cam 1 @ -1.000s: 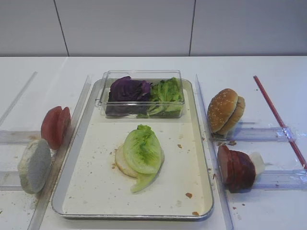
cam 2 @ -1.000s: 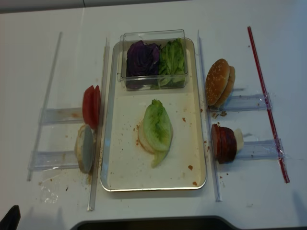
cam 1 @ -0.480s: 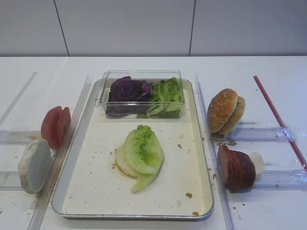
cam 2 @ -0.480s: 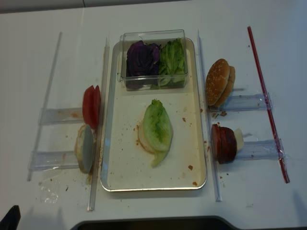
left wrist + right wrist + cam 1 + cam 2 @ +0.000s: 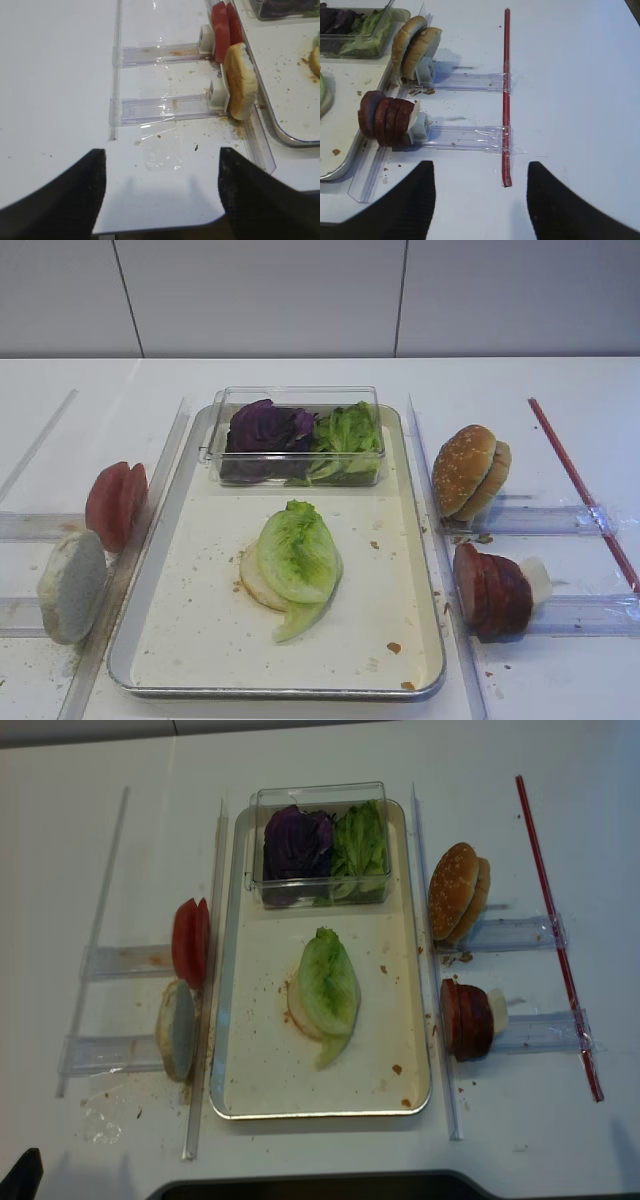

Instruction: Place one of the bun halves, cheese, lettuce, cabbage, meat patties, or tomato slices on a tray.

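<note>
Wrist views only: right gripper (image 5: 479,200) shows as two black fingers low in the right wrist view, set wide apart, nothing between them. Left gripper (image 5: 161,197) shows the same way in the left wrist view, fingers wide, holding nothing. Neither shows clearly in the 2 high views.
High views only: whole big silver metal tray (image 5: 170,540) w/ cream floor and crumbs, seen end to end.
Lettuce: one pale green crinkly leaf (image 5: 297,558) lies in the mid of the tray, on top of a flat pale round bun disc (image 5: 254,582) that peeks out at its left.
Box: small clear plastic box (image 5: 298,440) sits at the far end of the tray, w/ dark purple cabbage leaves (image 5: 266,427) on the left & more green leaves (image 5: 346,435) on the right.
Right side: golden sesame bun halves (image 5: 468,470) stand on edge just right of the tray; dark red-brown round meat patties (image 5: 492,592) stand on edge nearer the front.
Left side: pink-red tomato slices (image 5: 115,504) stand on edge by the tray; a pale bun half (image 5: 71,585) stands near them, closer to the front.
Holders: clear plastic rails (image 5: 465,137) lie behind each stack.
Red strip: a long thin red stick (image 5: 506,95) crosses the ends of the right rails.
Surface: white table (image 5: 320,1160) w/ crumbs by the left bun.
Room: pale grey wall panels (image 5: 260,295) behind.
</note>
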